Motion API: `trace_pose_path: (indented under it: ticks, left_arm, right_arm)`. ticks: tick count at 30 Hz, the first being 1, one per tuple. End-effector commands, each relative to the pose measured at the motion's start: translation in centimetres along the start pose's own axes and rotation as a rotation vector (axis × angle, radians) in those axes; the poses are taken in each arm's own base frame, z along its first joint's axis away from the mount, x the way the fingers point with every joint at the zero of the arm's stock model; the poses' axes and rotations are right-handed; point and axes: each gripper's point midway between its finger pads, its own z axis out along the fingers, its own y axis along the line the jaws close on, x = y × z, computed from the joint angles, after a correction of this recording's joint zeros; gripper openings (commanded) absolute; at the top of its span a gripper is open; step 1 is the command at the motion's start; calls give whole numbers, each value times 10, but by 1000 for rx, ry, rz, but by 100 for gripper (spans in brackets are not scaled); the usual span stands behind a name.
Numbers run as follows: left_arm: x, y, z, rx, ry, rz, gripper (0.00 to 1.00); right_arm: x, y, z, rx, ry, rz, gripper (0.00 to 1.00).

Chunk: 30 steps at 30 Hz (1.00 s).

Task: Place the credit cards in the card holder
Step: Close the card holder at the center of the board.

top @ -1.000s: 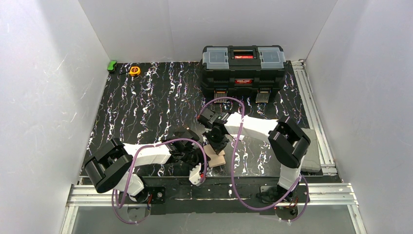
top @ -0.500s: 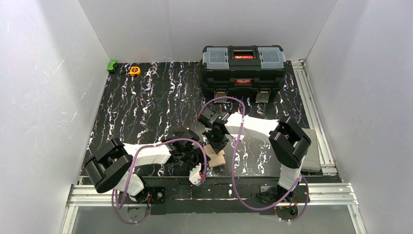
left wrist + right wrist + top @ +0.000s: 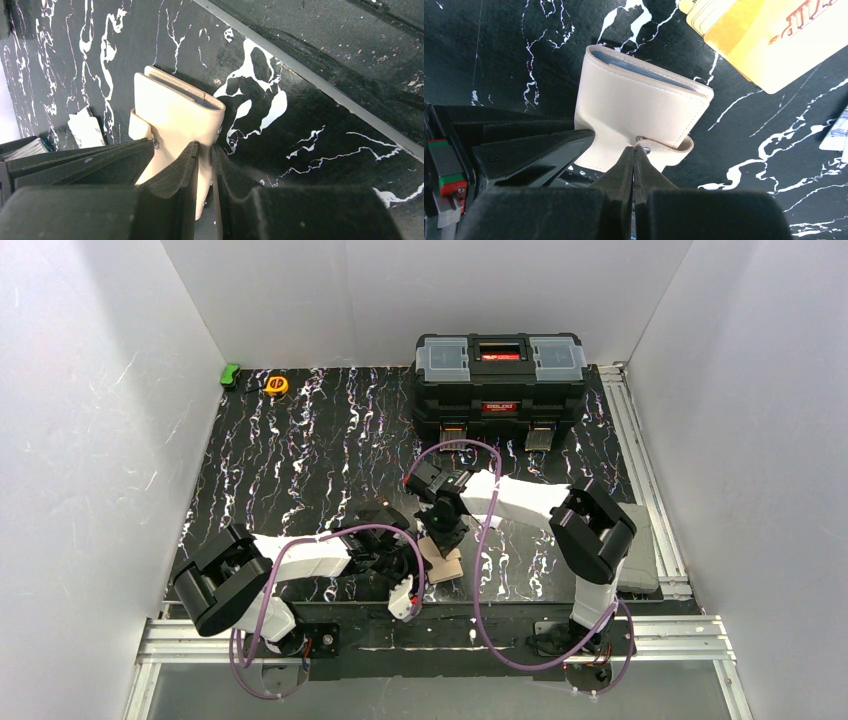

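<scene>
At the near edge of the black marbled surface (image 3: 499, 50), the cream card holder (image 3: 639, 100) sits folded shut between my two arms, tipped up, its pale blue lining showing only as a thin line along the far edge. My left pincer (image 3: 204, 146) is nearly closed, its two fingers clamped on one side of the card holder with a narrow strip of cream leather showing between them. My right pincer (image 3: 633, 149) is pressed fully together, the tips meeting at the snap tab (image 3: 669, 149) that sticks out from the card holder's side; I cannot tell whether they pinch the tab or only touch it. The orange card (image 3: 749, 45) lies flat on the surface just beyond the card holder, apart from it, with paler card edges under it.
</scene>
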Motion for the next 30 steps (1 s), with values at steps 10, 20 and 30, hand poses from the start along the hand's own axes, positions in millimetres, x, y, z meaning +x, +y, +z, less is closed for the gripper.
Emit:
trace_pose_path:
  ticks: [10,20,30]
  left_arm:
    - [8,-65,-1,184,62,-138,13]
    - [8,-66,-2,187,66,-140,12]
    - [9,-67,-5,205,80,-159,12]
  right_arm:
    - [-18,2,3,1,-42,-7,1]
    - [-30,-2,-15,-48,-115,22,1]
    - [-31,6,-40,-256,-185,96,34]
